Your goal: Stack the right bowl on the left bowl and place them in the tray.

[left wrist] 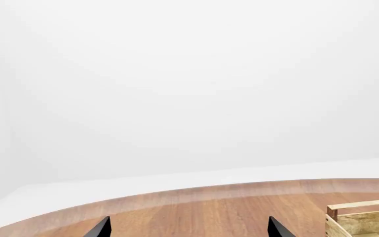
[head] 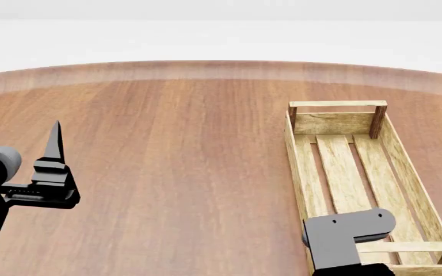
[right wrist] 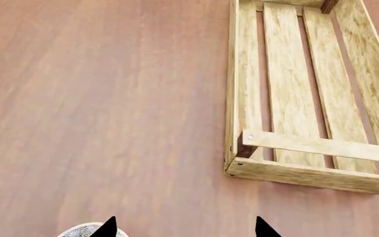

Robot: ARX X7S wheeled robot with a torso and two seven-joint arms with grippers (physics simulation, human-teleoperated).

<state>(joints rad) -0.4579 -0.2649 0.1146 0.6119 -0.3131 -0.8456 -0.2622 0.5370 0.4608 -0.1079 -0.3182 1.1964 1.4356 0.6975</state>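
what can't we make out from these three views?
- Bowls: only a grey rim sliver shows, cut by the right wrist view's edge behind a fingertip; which bowl is unclear. None in the head view.
- Right gripper: only its tips show in the wrist view; in the head view the arm hides it.
- Tray: near end covered by the right arm in the head view.
- Left gripper: tips only, apart.

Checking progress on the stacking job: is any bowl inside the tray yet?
No, in the head view the tray shows only its bare slatted bottom.
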